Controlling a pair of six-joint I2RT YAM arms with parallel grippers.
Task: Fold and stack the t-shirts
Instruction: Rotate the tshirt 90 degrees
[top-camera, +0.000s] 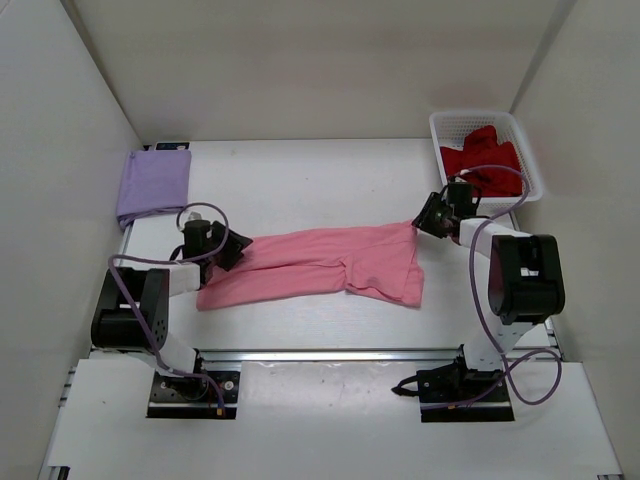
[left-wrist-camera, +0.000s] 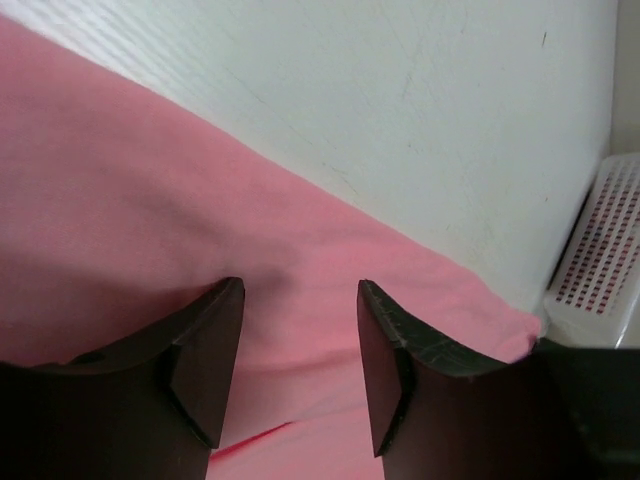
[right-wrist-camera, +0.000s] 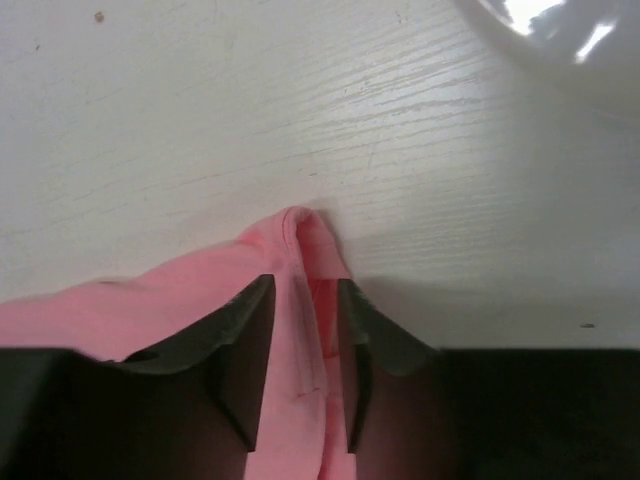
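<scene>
No lettering, label, brand mark or number is legible anywhere. The pink t-shirt (top-camera: 320, 265), the lavender t-shirt (top-camera: 153, 183), the dark red t-shirt (top-camera: 480, 160), the white lattice basket (top-camera: 470, 116) and the worktop (top-camera: 330, 190) carry no readable marking.

Held low, the left pincer (left-wrist-camera: 300, 288) has jaws wide apart, the right pincer (right-wrist-camera: 305, 283) narrowly parted
</scene>
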